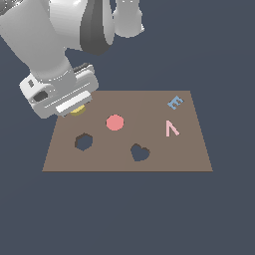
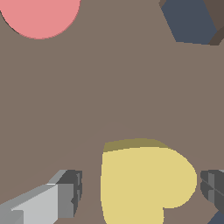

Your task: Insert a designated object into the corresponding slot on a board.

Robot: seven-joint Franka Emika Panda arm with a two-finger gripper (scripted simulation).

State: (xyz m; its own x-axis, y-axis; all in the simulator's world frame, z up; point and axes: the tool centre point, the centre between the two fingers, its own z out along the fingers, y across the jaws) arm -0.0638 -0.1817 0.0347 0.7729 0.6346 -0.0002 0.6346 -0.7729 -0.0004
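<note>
Closest to the wrist camera we saw the gripper [image 2: 140, 192] with its fingers [image 2: 65, 194] spread wide on either side of the yellow heart-shaped block [image 2: 144, 183], a gap showing on each side so that neither pad touched it, while the block lay flat on the brown board [image 2: 109, 96]. Farther out on the board we saw the pink disc [image 1: 115, 122] and the hexagonal cutout [image 1: 84, 142], and in the exterior view the heart-shaped slot [image 1: 140, 153] sat empty near the board's front edge, well apart from the block, which lay under the hand by the far corner on the exterior view's left. Farthest off, toward the exterior view's right, we saw the pale pink angled piece [image 1: 172, 128] and the blue letter E [image 1: 175, 103].
</note>
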